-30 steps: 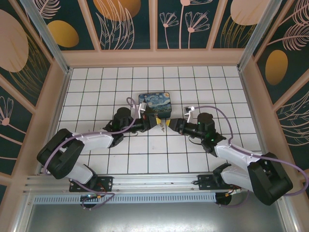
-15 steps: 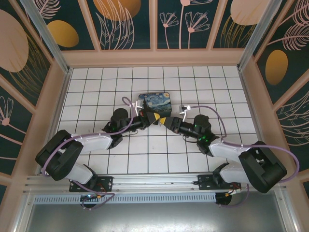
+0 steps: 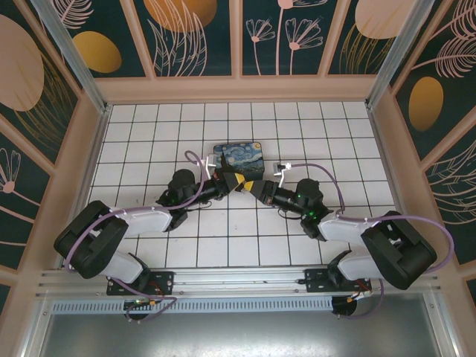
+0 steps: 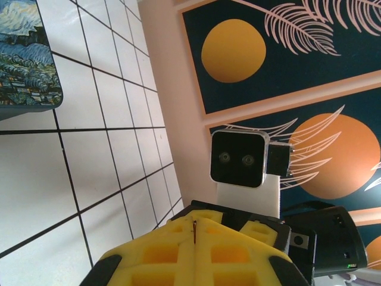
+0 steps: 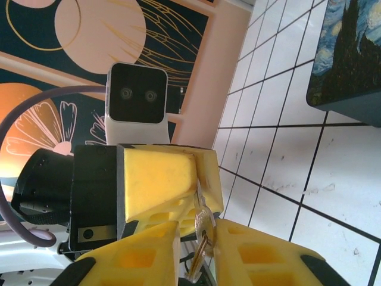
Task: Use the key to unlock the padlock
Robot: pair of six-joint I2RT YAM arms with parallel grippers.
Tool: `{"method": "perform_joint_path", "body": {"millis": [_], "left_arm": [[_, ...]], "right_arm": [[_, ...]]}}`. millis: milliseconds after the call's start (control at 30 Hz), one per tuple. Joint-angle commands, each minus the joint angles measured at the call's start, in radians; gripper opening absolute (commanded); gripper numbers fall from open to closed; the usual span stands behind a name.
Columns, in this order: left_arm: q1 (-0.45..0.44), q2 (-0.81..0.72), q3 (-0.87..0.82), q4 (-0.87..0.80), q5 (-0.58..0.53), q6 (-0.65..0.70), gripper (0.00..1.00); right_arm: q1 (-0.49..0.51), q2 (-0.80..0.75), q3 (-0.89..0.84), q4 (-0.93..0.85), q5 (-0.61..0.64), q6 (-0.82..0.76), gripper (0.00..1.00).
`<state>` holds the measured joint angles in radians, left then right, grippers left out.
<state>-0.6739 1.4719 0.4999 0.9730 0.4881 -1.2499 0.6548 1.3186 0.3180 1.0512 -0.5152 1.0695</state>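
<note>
The right claw (image 5: 197, 238) has its two yellow fingers (image 5: 256, 257) a little apart, with a narrow gap between them. The key (image 5: 204, 225), small and silvery with a brass-coloured lower part, stands in this gap. It lies close to the finger at the 3 o'clock side, and free space shows at its 9 o'clock side. If the pads already press on it cannot be told.

The left claw (image 4: 194, 225) is closed, its yellow fingers together. In the right wrist view the upper end of the key goes into the seam between those fingers, so the left claw holds the key by that end. In the left wrist view a thin dark line shows in the same seam.

In the top view the two claws meet tip to tip, the right one at about 4 o'clock from the left one. The painted tin box (image 3: 239, 159) lies just beside them at 12 o'clock, flat on the white gridded tabletop (image 3: 149, 134)
</note>
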Motion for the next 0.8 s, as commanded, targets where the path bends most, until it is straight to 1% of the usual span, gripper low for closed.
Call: {"method": "perform_joint_path", "body": {"millis": [0, 233, 533, 767], "left_arm": [[0.005, -0.021, -0.017, 0.061, -0.017, -0.017, 0.00], [0.004, -0.019, -0.031, 0.089, -0.017, -0.030, 0.00], [0.005, -0.022, -0.033, 0.095, -0.005, -0.030, 0.00], [0.004, -0.018, -0.042, 0.112, -0.011, -0.042, 0.00]], "right_arm": [[0.009, 0.015, -0.017, 0.129, 0.024, 0.034, 0.19], [0.010, 0.073, -0.023, 0.259, 0.018, 0.087, 0.18], [0.012, 0.092, -0.014, 0.271, 0.029, 0.096, 0.21], [0.014, 0.100, -0.008, 0.272, 0.029, 0.096, 0.13]]}}
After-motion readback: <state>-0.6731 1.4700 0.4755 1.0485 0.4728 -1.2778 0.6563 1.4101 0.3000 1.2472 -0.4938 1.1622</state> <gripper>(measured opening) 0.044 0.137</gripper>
